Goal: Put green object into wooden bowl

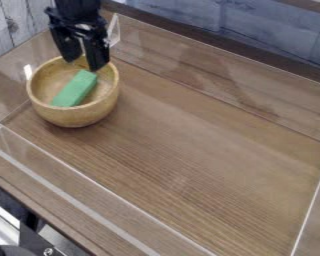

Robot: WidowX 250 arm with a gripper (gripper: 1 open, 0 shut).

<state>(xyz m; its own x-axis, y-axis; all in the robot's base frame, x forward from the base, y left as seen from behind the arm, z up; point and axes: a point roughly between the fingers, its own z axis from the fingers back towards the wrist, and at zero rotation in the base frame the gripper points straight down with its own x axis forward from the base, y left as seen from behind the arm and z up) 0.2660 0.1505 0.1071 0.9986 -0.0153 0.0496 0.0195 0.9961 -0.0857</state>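
Note:
The wooden bowl (73,96) is round and light tan and sits at the left of the table. Inside its hollow the green object (77,88), a flat bright green block, lies tilted against the far wall. My black gripper (81,57) hangs just above the bowl's far rim, pointing down, open, its fingers apart and nothing between them. The block's upper end sits just below the fingertips; no grip on it shows.
A clear plastic wall (163,210) runs along the wooden table's (216,140) front and sides. A grey wood-plank-patterned backdrop (270,25) stands behind the table.

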